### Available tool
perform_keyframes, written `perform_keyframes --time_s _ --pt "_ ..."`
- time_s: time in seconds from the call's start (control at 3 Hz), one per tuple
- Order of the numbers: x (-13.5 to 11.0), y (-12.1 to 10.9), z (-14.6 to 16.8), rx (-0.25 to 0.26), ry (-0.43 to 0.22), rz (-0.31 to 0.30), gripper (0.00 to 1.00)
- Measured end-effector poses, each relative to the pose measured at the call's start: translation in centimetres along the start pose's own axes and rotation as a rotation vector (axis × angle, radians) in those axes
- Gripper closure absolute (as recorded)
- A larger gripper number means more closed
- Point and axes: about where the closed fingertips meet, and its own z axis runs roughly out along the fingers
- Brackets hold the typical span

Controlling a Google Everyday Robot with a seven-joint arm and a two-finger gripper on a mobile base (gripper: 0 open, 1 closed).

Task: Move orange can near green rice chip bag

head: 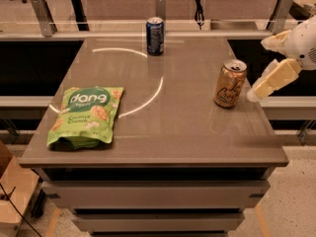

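gripper (271,75) sits at the right side, just beside the orange can (230,83). Can't tell if it touches the can. The arm (306,43) behind it is cut off by the right edge, so only the wrist end shows. The can's dark lettering is too blurred to read. On the green rice chip bag (86,115), the small print under the logo is barely legible and the near end is folded into shadow. blue can (155,35) label is unreadable. table (187,132) base runs off the bottom edge. cardboard box (15,196) is cropped at the left.
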Motion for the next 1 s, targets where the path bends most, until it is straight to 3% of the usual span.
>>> perform_keyframes --time_s 0.67,1.0 --pt "-1.2 -1.3 4.6 -0.014 -0.122 0.037 0.0" --pt "-1.2 -1.7 6.6 -0.029 -0.133 0.058 0.17"
